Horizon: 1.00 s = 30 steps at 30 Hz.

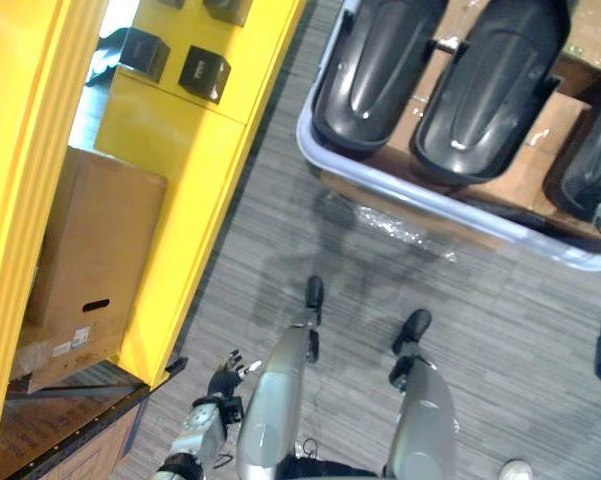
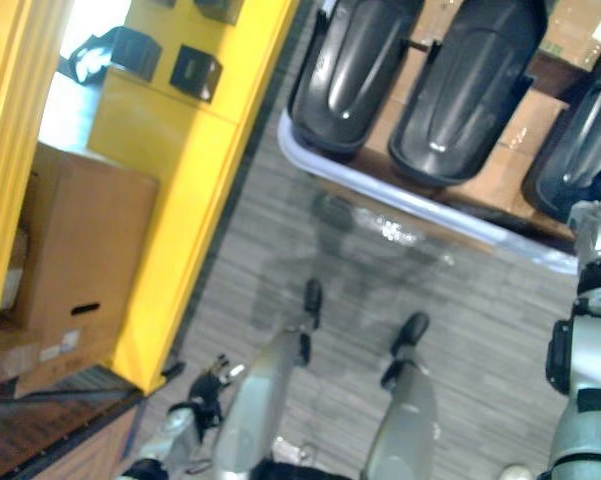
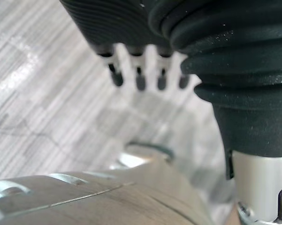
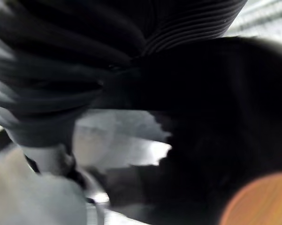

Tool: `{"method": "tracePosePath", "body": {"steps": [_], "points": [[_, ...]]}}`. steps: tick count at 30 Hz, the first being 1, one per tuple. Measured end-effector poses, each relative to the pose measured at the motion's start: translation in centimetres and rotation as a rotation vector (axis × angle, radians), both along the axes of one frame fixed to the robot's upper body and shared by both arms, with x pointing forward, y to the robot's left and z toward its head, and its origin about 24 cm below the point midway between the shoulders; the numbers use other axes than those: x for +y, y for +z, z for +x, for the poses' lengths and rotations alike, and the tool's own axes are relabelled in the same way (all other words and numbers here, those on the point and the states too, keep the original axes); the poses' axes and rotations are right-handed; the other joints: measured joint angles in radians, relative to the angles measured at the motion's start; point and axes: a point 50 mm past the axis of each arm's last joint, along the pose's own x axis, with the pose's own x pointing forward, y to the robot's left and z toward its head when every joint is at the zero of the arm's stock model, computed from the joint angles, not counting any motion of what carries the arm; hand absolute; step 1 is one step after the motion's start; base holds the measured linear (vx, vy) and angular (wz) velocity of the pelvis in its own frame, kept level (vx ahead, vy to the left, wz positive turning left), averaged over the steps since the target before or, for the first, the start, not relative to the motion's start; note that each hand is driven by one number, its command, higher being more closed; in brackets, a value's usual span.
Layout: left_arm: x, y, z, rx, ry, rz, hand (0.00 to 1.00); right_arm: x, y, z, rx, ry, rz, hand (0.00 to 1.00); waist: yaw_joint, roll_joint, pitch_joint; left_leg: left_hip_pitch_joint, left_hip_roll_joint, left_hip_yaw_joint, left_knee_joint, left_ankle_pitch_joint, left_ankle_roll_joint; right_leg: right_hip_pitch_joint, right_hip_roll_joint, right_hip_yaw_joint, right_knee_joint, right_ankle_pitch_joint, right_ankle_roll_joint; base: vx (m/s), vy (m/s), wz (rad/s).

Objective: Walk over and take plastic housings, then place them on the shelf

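Three glossy black plastic housings (image 1: 375,70) (image 1: 490,80) (image 1: 590,165) lie side by side on cardboard inside a pale-rimmed cart (image 1: 400,185) ahead of me on the right. The yellow shelf (image 1: 195,180) stands to my left. My left hand (image 1: 225,378) hangs low by my side over the grey floor, its fingers (image 3: 140,79) straight and holding nothing. My right arm (image 2: 592,290) reaches up along the right edge toward the rightmost housing. My right hand (image 4: 145,28) shows as a dark ribbed cover against something dark, and I cannot make out what it touches.
Small black boxes (image 1: 205,72) (image 1: 143,52) sit on the yellow shelf's upper level. A large cardboard box (image 1: 90,260) sits lower down. Crumpled clear plastic film (image 1: 400,228) lies on the floor in front of the cart. Grey floor runs between shelf and cart.
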Motion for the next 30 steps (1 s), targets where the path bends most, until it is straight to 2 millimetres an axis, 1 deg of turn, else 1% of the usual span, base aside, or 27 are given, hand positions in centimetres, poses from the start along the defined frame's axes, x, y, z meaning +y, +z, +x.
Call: {"method": "tracePosePath", "body": {"steps": [1,6,11,13,15,19,21,23,24,26,27,29,30], "points": [[-0.1,0.0,0.0,-0.001,-0.003,0.000,0.00,-0.1,0.0,-0.1,0.017,-0.006,-0.017,1.00,0.003,0.002,-0.001,0.004,-0.002,-0.001,-0.002,0.000,0.000,0.001,-0.003,0.000,0.007,-0.006,0.002,0.03,-0.013,0.07],[-0.8,-0.2,-0.2,0.013,-0.025,-0.012,0.00,-0.3,1.3,-0.2,0.027,-0.033,-0.114,1.00,0.005,0.034,-0.023,0.004,-0.005,-0.006,0.002,0.000,0.000,0.002,-0.008,-0.007,0.019,-0.013,0.002,0.02,-0.003,0.04],[-0.9,0.1,-0.1,-0.007,-0.028,-0.020,0.00,0.1,2.1,0.1,0.019,-0.030,-0.216,1.00,0.004,0.035,-0.024,0.007,0.002,-0.008,0.022,-0.001,0.000,0.017,-0.002,-0.011,0.021,-0.013,0.001,0.00,0.000,0.01],[-0.9,0.2,-0.1,-0.008,-0.024,-0.023,0.00,0.5,2.7,0.3,0.009,-0.014,-0.262,1.00,0.003,0.035,-0.023,0.018,0.006,-0.009,0.028,-0.005,-0.001,0.032,0.001,-0.015,0.019,-0.015,-0.001,-0.01,0.002,0.02],[-0.8,0.2,-0.3,-0.014,-0.013,-0.030,0.00,1.2,3.8,0.7,-0.020,0.002,-0.349,1.00,0.002,0.034,-0.023,0.039,0.010,-0.006,0.038,-0.015,0.001,0.058,0.005,-0.015,0.016,-0.016,-0.002,-0.01,0.013,-0.04],[-0.6,0.1,-0.7,-0.010,0.029,-0.062,0.00,2.4,5.2,1.1,-0.088,0.049,-0.451,1.00,-0.020,0.027,-0.018,0.077,0.015,-0.001,0.038,-0.022,0.002,0.106,0.012,-0.016,-0.007,-0.013,0.002,0.00,0.011,-0.05],[-0.2,0.2,-0.8,-0.015,0.052,-0.071,0.00,2.7,5.2,1.1,-0.094,0.069,-0.491,1.00,-0.026,0.013,-0.009,0.107,0.024,0.004,0.035,-0.026,-0.003,0.139,0.023,-0.013,-0.029,-0.007,0.005,0.01,0.000,-0.12],[0.4,0.3,-1.0,-0.020,0.094,-0.085,0.00,2.9,4.5,1.1,-0.075,0.090,-0.525,1.00,-0.032,-0.018,0.004,0.156,0.034,0.006,0.014,-0.027,-0.006,0.188,0.038,-0.015,-0.059,-0.003,0.003,0.03,-0.025,-0.08],[0.5,0.3,-1.1,-0.019,0.112,-0.096,0.00,3.1,4.4,1.1,-0.078,0.098,-0.528,1.00,-0.033,-0.026,0.006,0.171,0.036,0.007,0.003,-0.026,-0.008,0.201,0.042,-0.016,-0.068,0.000,0.002,0.04,-0.041,-0.08],[1.3,0.2,-1.7,-0.025,0.186,-0.122,0.00,4.6,4.1,1.6,-0.119,0.153,-0.541,1.00,-0.050,-0.062,0.005,0.228,0.042,0.019,-0.038,-0.019,-0.018,0.251,0.053,-0.016,-0.105,0.010,0.000,0.07,-0.046,-0.09],[1.5,0.3,-1.9,-0.033,0.204,-0.119,0.00,4.9,3.9,1.6,-0.135,0.166,-0.540,1.00,-0.050,-0.070,0.006,0.247,0.043,0.022,-0.050,-0.016,-0.022,0.266,0.056,-0.016,-0.116,0.012,0.000,0.12,-0.055,-0.09],[2.0,0.8,-2.2,-0.068,0.266,-0.086,0.00,6.3,2.5,1.4,-0.191,0.210,-0.540,1.00,-0.052,-0.108,-0.002,0.323,0.045,0.028,-0.103,-0.009,-0.031,0.334,0.064,-0.018,-0.157,0.018,0.003,0.14,-0.053,-0.05],[2.2,1.1,-2.2,-0.085,0.290,-0.070,0.00,6.7,2.0,1.3,-0.201,0.221,-0.539,1.00,-0.053,-0.118,-0.008,0.337,0.045,0.029,-0.114,-0.007,-0.035,0.347,0.064,-0.020,-0.166,0.018,0.003,0.13,-0.036,-0.01]]}}
